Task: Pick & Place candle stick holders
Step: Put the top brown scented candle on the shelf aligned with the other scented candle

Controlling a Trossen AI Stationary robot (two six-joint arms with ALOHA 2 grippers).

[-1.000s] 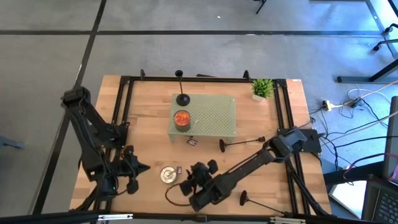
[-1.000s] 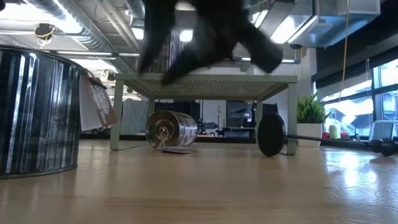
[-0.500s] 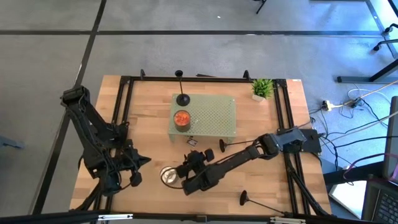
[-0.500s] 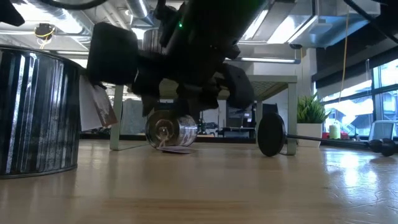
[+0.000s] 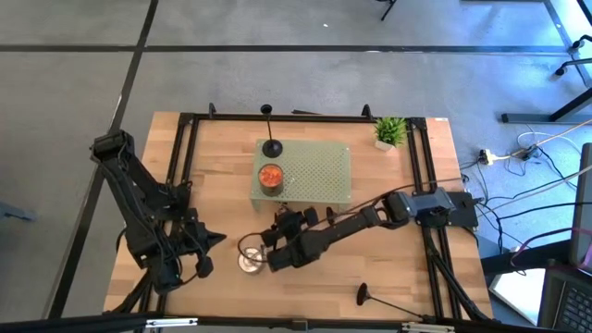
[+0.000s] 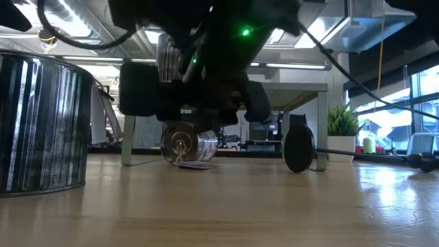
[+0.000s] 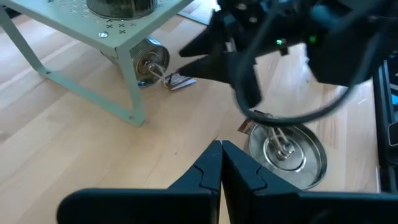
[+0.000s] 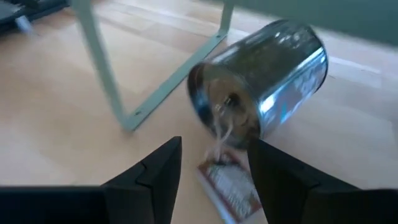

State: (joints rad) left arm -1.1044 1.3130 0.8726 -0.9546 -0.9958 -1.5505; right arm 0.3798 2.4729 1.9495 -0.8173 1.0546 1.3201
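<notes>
Pale-green perforated metal stand [image 5: 319,172] sits mid-table on the wooden table [image 5: 222,213]. No legible writing anywhere; a small printed tag [image 8: 229,184] lies by a silver tin can on its side [image 8: 261,84], text unreadable. Right gripper [image 8: 212,165] hangs low just before that can, jaws partly apart, empty. Left gripper [image 7: 221,163] waits at the table's left front, pinched closed, near an upright silver tin [image 7: 287,155]. One black metal candle stick holder [image 5: 270,139] stands on the stand beside an orange can [image 5: 269,176]; another [image 6: 302,147] lies flat by the stand's leg; a third [image 5: 393,302] lies near the front edge. Small potted plant [image 5: 389,131] at the far right corner.
</notes>
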